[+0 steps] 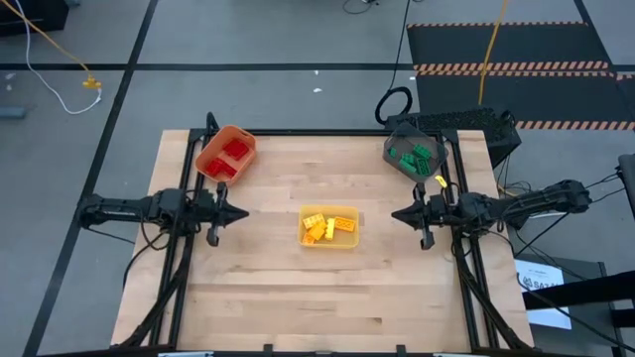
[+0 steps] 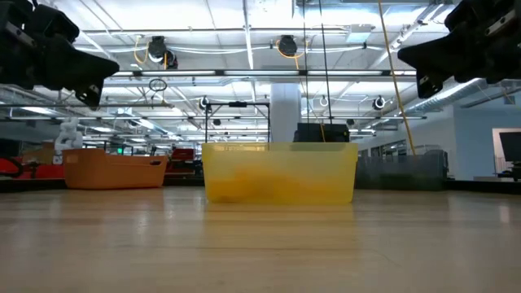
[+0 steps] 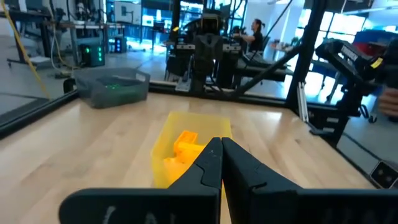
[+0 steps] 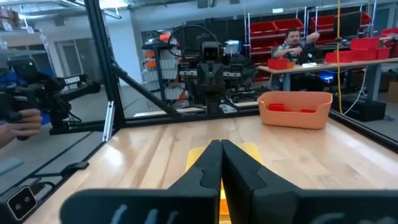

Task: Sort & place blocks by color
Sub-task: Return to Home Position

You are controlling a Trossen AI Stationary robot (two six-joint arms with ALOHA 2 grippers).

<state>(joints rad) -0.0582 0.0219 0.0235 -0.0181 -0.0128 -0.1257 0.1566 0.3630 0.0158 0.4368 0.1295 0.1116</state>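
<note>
Yellow blocks [image 1: 324, 226] lie in the yellow bin [image 1: 349, 241] at the table's middle; they also show in the left wrist view [image 3: 181, 146]. Red blocks [image 1: 232, 157] sit in the orange bin [image 1: 211, 151] at the far left, green blocks [image 1: 414, 156] in the dark grey bin [image 1: 395, 139] at the far right. My left gripper [image 1: 238, 212] hovers left of the yellow bin, shut and empty [image 3: 221, 152]. My right gripper [image 1: 399, 215] hovers right of it, shut and empty [image 4: 220, 152].
Bare wooden tabletop [image 1: 327, 297] stretches toward the near edge. Black frame rails [image 1: 174, 268] run along both table sides. People show in the room beyond the table [image 4: 297, 43], and a hand [image 4: 18, 118] shows at the right wrist view's edge.
</note>
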